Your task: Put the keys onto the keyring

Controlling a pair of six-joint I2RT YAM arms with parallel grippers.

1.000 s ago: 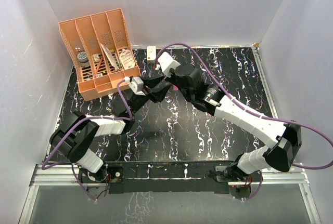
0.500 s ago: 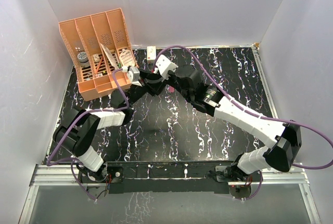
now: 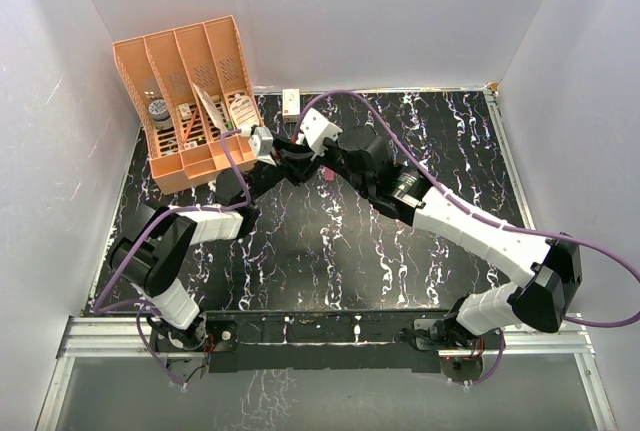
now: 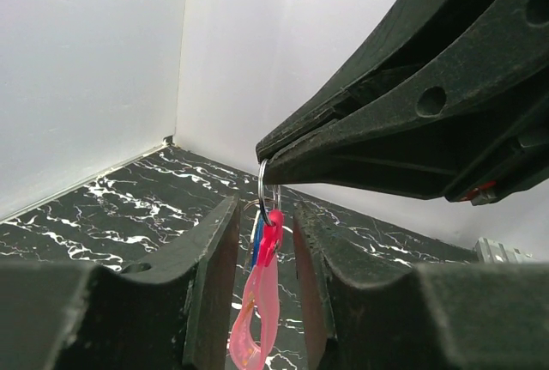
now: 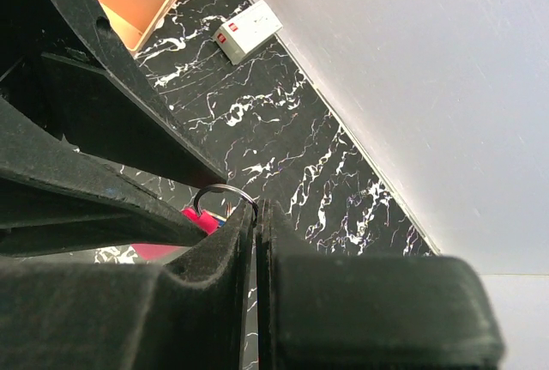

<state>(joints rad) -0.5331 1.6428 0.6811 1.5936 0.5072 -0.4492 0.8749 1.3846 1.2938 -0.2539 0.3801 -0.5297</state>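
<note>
Right gripper (image 4: 262, 154), jaws pressed together on the thin split ring (image 4: 260, 183), holds the assembly in the air toward 12 o'clock over the table (image 3: 300, 256); left gripper (image 4: 266, 209) straddles it from below, jaws spread with a gap on either side. Likely step is the left pinching the keyring (image 4: 257, 310) to steady it: best to close squarely and centred on the pink strap below the blue key (image 4: 256, 237), without dragging the ring out of the right's pinch. In the left wrist view the keyring hangs with its long axis 12-to-6, free end pointing at 6, a touch toward 7; silver key not visible.
</note>
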